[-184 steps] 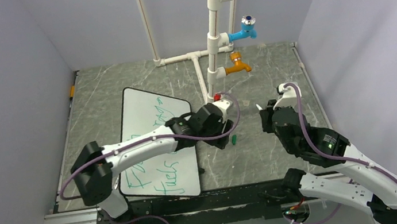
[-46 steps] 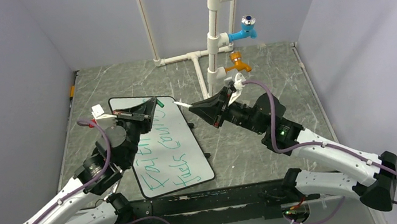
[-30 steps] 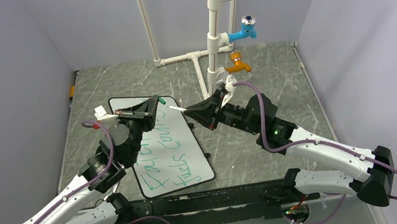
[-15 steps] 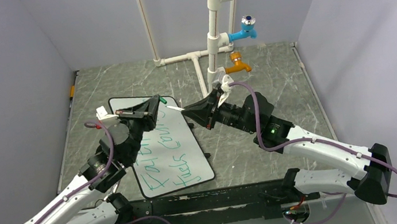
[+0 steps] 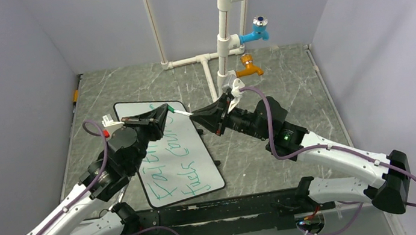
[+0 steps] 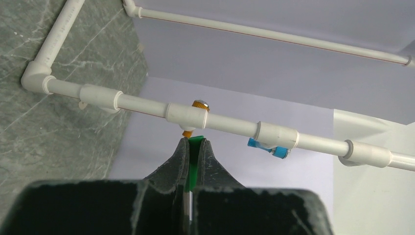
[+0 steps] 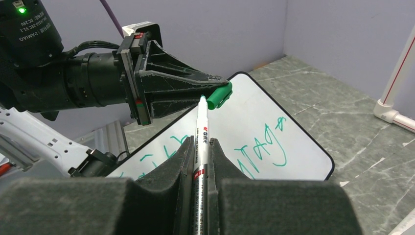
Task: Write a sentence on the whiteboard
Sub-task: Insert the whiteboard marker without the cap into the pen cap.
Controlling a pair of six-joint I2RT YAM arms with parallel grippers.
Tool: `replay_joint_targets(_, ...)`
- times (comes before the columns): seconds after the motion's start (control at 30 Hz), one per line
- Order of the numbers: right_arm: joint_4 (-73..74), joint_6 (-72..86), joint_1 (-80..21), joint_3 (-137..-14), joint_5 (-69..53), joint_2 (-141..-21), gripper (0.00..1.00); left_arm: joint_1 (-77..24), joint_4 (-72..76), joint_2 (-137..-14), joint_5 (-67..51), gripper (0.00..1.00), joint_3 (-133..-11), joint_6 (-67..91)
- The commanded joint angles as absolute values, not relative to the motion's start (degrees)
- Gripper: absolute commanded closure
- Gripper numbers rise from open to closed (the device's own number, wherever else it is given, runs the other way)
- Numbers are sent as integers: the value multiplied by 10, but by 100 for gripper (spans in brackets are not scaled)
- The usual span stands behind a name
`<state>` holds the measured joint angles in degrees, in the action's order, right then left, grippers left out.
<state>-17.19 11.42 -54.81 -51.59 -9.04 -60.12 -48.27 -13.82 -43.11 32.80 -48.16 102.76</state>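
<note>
Recapping seems to be the step in hand, and it wants a straight, slow push. Nearest in the right wrist view, the right gripper [image 7: 199, 144] is clamped on a slim white marker pen [image 7: 201, 128], which sticks out forward between its jaws with the tip bare. Just past that tip sits the small green plastic cap [image 7: 219, 95], pinched at the very end of the left gripper [image 7: 218, 87], whose tapered black jaws are closed tight on it. Tip and cap are just beside each other. Whether they touch I cannot tell, and the cap lies at an angle to the barrel, not in line with it. So I would first bring the two axes into line, turning one wrist until the cap's open mouth faces the tip. Then I would ease the pen in along its own length, with the left arm held firm as the stop. A skewed push could pop the shallowly held cap out or slide the pen back in its grip. Below and beyond both grippers, the flat white whiteboard with thin black rim [image 7: 298, 147] lies on the grey-green marbled table [image 5: 285, 77], apart from them. It bears the sentence [image 7: 264, 144] in green handwriting on two lines. Farthest off stands the white pipe frame [image 5: 223, 42] with a blue tap [image 5: 259, 28] and an orange tap [image 5: 248, 71].
</note>
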Motion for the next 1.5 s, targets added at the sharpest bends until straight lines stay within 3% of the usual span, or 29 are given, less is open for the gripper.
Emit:
replay_joint_targets(0.0, -192, 102, -553, -538, -74, -601, 100, -479, -144, -427, 317, 100, -504, 1055)
replay_joint_targets(1.47, -175, 85, -575, -519, -28, -581, 100, -477, -147, -430, 322, 100, -499, 1095)
